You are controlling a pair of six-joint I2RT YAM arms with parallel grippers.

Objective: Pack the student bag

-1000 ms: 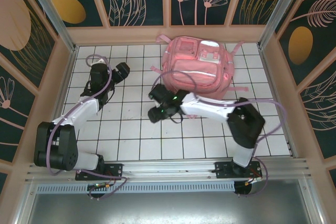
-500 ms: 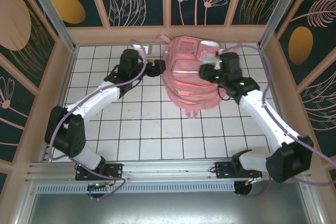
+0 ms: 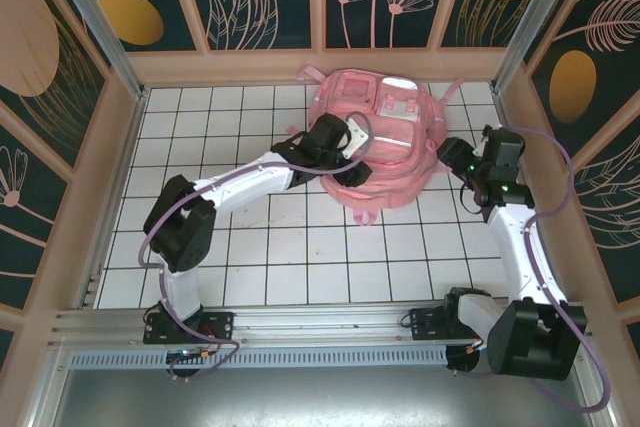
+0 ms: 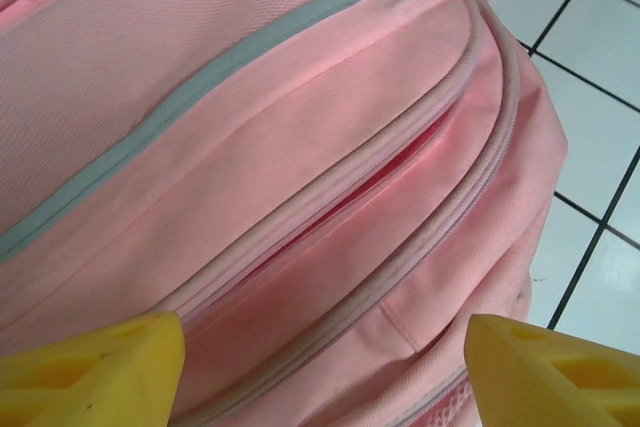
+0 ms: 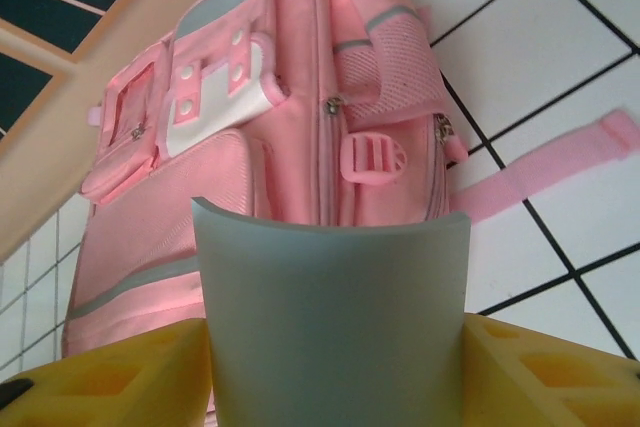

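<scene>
The student bag lies flat on the white tiles at the back, front pockets up. My left gripper hovers over its near left part. In the left wrist view its yellow fingertips stand wide apart, open, just above a partly gaping zip seam of the student bag. My right gripper sits at the bag's right side. It is part open around a pale grey-green flat sheet, bowed between the yellow fingers, with the student bag just beyond.
A pink strap trails from the bag across the tiles on its right. Wooden walls enclose the tiled table at the back and sides. A metal rail runs along the near edge.
My left arm has swung from the back-left tiles over to the bag's near left part. My right arm has pulled back from above the bag to its right side.
</scene>
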